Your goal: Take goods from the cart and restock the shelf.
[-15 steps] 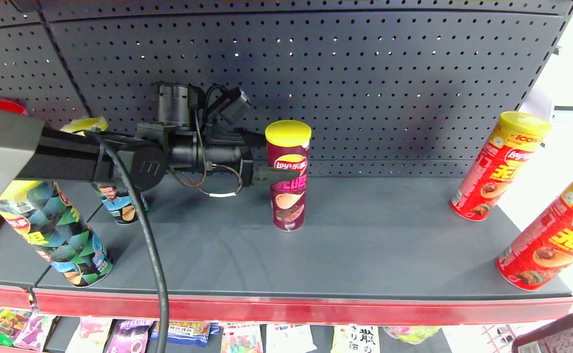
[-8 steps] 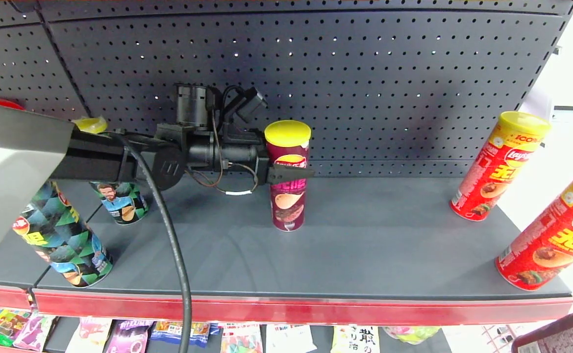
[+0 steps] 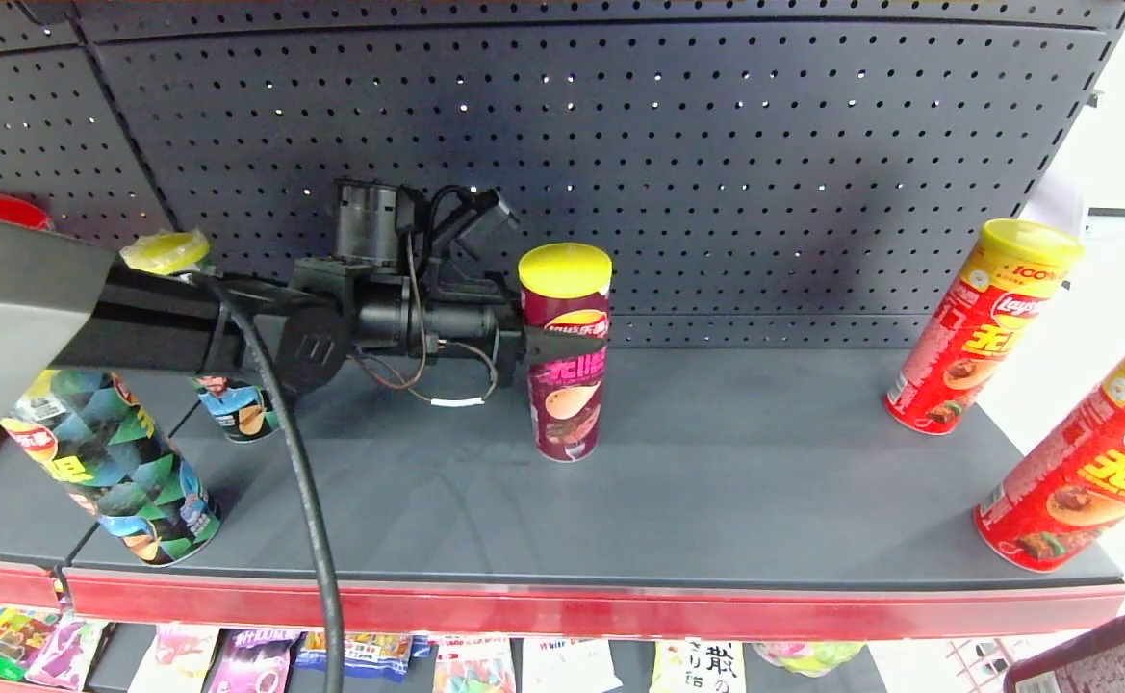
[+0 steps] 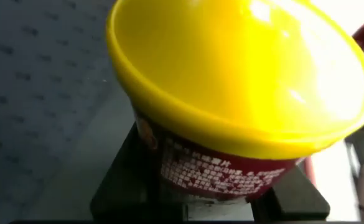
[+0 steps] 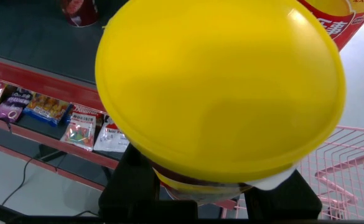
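Observation:
A maroon chips can with a yellow lid stands near the middle of the dark shelf, close to the pegboard back. My left gripper comes in from the left and is shut on the can's upper body, one finger across its front. In the left wrist view the same can sits between the fingers of the left gripper. My right gripper is shut on another yellow-lidded chips can, held off the shelf's front edge.
Two red cans stand at the shelf's right end, two green-patterned cans at the left. The shelf floor between them is bare but for the maroon can. Snack bags fill the lower shelf. A pink cart is below the right gripper.
The left gripper slid further forward around the maroon can, then drew back slightly. The can has shifted a little toward the shelf front.

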